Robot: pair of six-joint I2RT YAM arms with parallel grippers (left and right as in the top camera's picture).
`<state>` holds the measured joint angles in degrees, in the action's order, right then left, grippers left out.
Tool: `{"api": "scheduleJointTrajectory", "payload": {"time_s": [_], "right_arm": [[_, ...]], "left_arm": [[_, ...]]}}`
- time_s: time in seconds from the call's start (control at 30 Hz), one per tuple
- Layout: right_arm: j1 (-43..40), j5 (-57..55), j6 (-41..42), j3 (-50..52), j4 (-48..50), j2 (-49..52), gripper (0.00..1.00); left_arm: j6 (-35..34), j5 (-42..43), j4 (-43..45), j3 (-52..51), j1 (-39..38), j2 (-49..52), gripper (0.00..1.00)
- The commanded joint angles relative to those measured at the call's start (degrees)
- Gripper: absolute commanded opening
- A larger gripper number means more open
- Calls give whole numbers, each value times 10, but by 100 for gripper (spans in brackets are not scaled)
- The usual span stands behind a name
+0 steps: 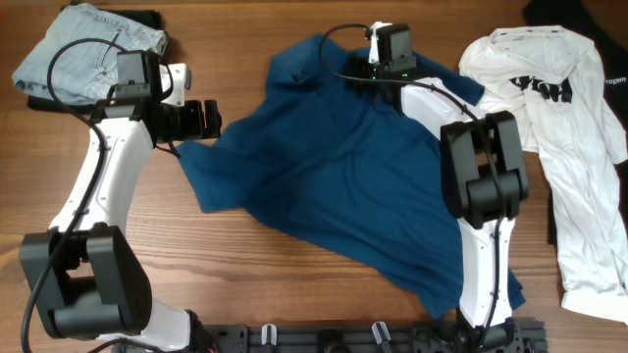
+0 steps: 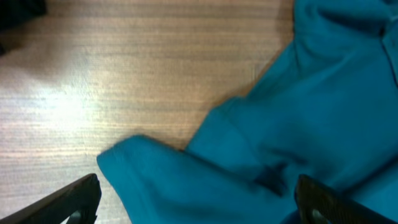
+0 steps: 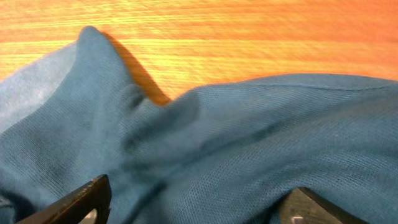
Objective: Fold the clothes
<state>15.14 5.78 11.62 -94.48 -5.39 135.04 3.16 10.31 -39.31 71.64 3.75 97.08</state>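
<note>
1. The left gripper (image 2: 199,202) has its black fingers (image 2: 71,199) spread wide, one on either side of a rumpled fold of blue cloth.
2. The right gripper (image 3: 196,208) is spread as well, with bunched blue knit fabric filling the space between its two fingers (image 3: 81,202).
3. That cloth is the large dark-blue short-sleeved polo shirt (image 1: 334,167), lying crumpled across the middle of the brown wooden counter (image 1: 245,270). It reaches from near the far edge down to the near edge. The left gripper is at its left side and the right gripper at its far end.
4. A white cotton T-shirt with black lettering (image 1: 579,147) lies stretched along the right edge, just beside the polo shirt.
5. Folded light-blue denim (image 1: 88,49) rests in the far left corner.
</note>
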Motion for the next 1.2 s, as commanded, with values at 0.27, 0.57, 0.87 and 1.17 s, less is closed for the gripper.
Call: {"api": "scheduleJointTrajectory", "payload": {"time_s": [0.27,0.57,0.87,1.17], "right_arm": [[16,66,-71,-495,-620,14,99],[-116,2,-65,-340,-806,-28,99],[-100,37,-20,-121,-571,-28,71],[-49,43,-11,-48,-263,-28,4]], "left_arm": [[5,-1,12,7,-1,3,100],[5,-1,12,7,-1,3,100],[4,-1,12,7,-1,3,100],[5,-2,16,7,-1,3,100]]}}
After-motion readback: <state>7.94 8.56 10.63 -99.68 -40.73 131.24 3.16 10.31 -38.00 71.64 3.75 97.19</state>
